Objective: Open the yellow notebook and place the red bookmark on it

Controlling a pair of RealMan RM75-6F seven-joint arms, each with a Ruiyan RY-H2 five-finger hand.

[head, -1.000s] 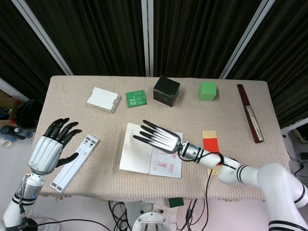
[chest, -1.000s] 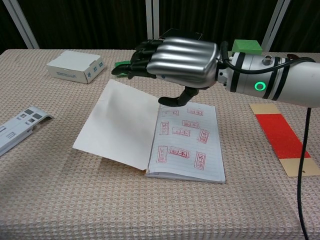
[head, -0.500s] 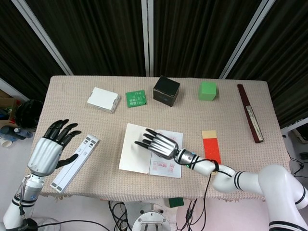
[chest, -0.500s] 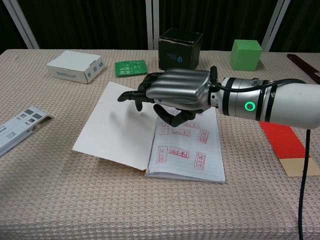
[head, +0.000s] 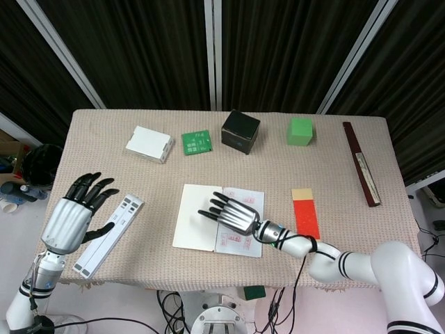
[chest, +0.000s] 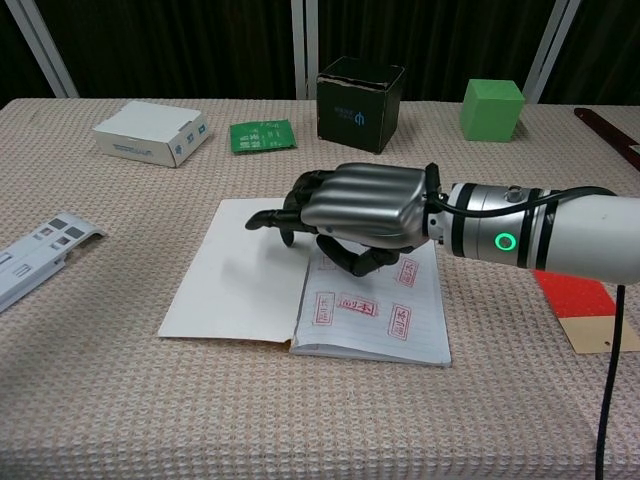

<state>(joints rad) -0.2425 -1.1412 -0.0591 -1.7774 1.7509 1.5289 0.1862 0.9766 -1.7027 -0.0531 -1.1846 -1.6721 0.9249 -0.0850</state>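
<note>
The notebook (head: 195,226) lies open and flat at the table's middle front, its blank left page (chest: 240,285) beside a right page with red stamps. My right hand (head: 233,214) rests palm down across the spine, fingers spread and touching the pages (chest: 355,210), holding nothing. The red bookmark (head: 305,216) lies on the cloth just right of the notebook, partly hidden behind my right forearm in the chest view (chest: 575,298). My left hand (head: 73,217) hovers open past the table's left front edge.
A white strip (head: 109,234) lies by my left hand. Along the back stand a white box (head: 149,144), a green card (head: 197,142), a black box (head: 240,131) and a green cube (head: 300,131). A dark long case (head: 361,163) lies at the right edge.
My right hand came down from above the notebook onto its pages, and the raised left page is pressed flat. The left hand stayed put.
</note>
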